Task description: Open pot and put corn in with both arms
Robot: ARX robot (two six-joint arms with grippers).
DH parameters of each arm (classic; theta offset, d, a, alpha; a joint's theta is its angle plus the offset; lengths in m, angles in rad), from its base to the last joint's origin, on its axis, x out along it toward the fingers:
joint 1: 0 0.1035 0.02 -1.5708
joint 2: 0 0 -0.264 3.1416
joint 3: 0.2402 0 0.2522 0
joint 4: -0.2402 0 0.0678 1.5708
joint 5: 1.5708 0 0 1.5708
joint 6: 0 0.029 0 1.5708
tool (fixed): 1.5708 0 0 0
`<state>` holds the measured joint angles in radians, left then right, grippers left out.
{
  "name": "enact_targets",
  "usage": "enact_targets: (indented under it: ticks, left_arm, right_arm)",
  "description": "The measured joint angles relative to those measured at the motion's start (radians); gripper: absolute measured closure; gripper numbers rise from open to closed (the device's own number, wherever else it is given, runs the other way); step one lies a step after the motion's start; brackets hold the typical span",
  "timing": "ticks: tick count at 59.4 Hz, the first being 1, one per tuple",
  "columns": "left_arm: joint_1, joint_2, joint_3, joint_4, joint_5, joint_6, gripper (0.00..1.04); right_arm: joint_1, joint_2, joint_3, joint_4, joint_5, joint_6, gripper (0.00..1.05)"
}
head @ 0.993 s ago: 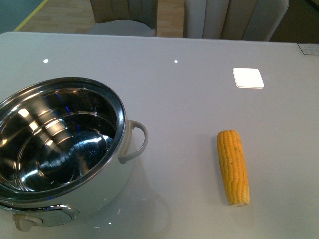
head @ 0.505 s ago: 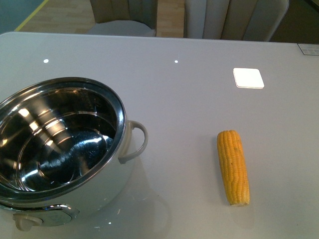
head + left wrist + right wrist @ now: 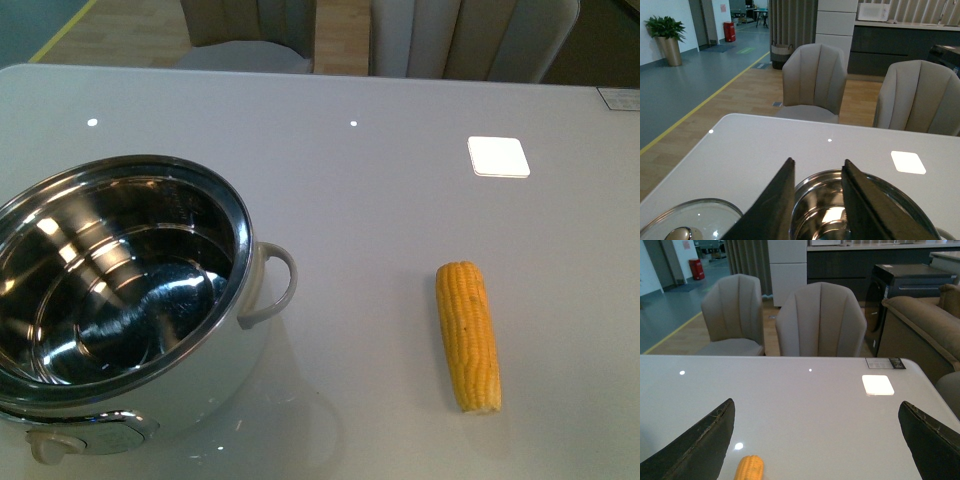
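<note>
One illegible label lies beyond the corn.

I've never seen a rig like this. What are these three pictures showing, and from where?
This is a robot with two arms, each ending in a two-fingered gripper. The front view comes from a camera on its body, looking at a grey table; neither arm shows there. On the table stand an open, empty pot and, apart to its right, a corn cob. The other pictures come from cameras on the wrists; the black wedges are gripper fingers. The left gripper hovers near the pot, whose glass lid lies on the table beside it. The right gripper is spread wide near the corn cob. Both are open and hold nothing.
</note>
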<state>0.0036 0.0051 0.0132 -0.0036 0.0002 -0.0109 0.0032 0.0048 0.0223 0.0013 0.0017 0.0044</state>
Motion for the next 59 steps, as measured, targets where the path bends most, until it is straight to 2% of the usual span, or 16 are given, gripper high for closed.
enact_targets:
  ticks: [19, 41, 42, 47, 51, 55, 59]
  left_arm:
    - [0.000, 0.000, 0.000, 0.000, 0.000, 0.001, 0.06]
    - [0.000, 0.000, 0.000, 0.000, 0.000, 0.002, 0.07]
    - [0.000, 0.000, 0.000, 0.000, 0.000, 0.002, 0.07]
    - [0.000, 0.000, 0.000, 0.000, -0.001, 0.002, 0.07]
    - [0.000, -0.001, 0.000, 0.000, 0.001, 0.003, 0.07]
    - [0.000, -0.001, 0.000, 0.000, 0.000, 0.003, 0.07]
    - [0.000, -0.001, 0.000, 0.000, 0.000, 0.003, 0.07]
  right_arm:
    - [0.000, 0.000, 0.000, 0.000, 0.000, 0.000, 0.09]
    - [0.000, 0.002, 0.001, -0.002, 0.004, 0.001, 0.09]
    - [0.004, 0.013, 0.005, -0.018, 0.019, 0.005, 0.09]
    - [0.051, 0.243, 0.150, -0.364, 0.212, 0.064, 0.09]
    - [0.061, 0.414, 0.198, -0.476, 0.243, 0.086, 0.09]
    - [0.083, 0.595, 0.201, -0.412, 0.253, 0.096, 0.09]
    - [0.112, 0.780, 0.219, -0.259, 0.263, 0.107, 0.09]
